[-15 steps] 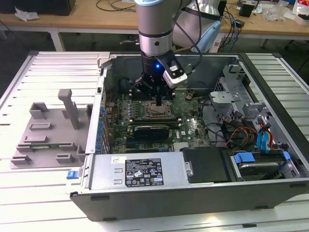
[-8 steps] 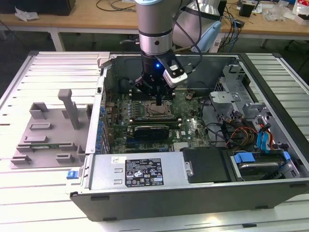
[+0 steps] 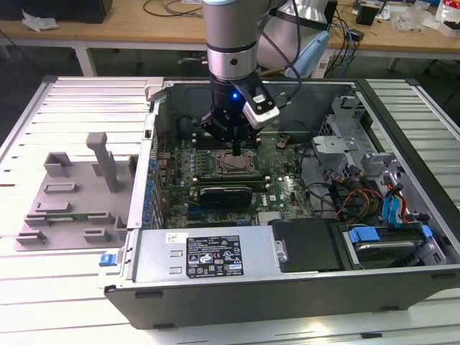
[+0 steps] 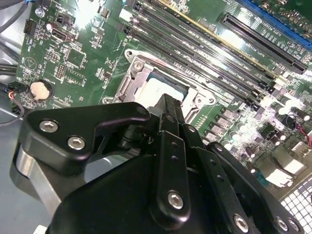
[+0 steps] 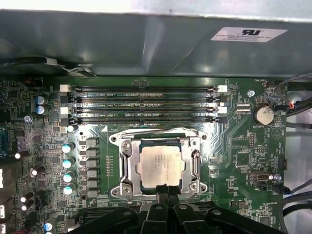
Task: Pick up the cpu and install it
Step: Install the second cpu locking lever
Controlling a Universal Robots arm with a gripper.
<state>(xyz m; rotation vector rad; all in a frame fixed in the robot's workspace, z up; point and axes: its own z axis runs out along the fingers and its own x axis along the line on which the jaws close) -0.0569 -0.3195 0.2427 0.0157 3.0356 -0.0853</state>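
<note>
Motherboard work filled the exterior view: the arm reached down into the open computer case (image 3: pixel 287 287), and the pincer (image 3: pixel 236 149) hung directly over the socket (image 3: pixel 235 166) in the middle of the green motherboard (image 3: pixel 287 190). Off toward the exterior view's left, well apart from the pincer, the grey fixture tray (image 3: pixel 68 208) stood on the slatted white worktop (image 3: pixel 43 280) with nothing silvery visible in it. Behind the case ran a wooden bench (image 3: pixel 144 29) strewn with cables, and the room beyond was dim.

In the second wrist view the black fingers (image 4: pixel 168 112) came together in a narrow tip just above the cpu (image 4: pixel 156 90), which lay inside the metal socket frame. The fingers looked drawn together with nothing between them, though whether the tip touched the chip's top I could not tell.

In the first wrist view the cpu (image 5: pixel 161 165) sat flat and square in the socket (image 5: pixel 127 165), its pale top plate fully visible, immediately ahead of the pincer (image 5: pixel 167 189). The long memory slots (image 5: pixel 144 105) lay farther ahead, and a coin cell (image 5: pixel 264 115) sat off to one side.

Judging from this, the pick and the placing appeared done, the chip being seated. The frame around it seemed already clamped over it, so locking was probably done too.
</note>
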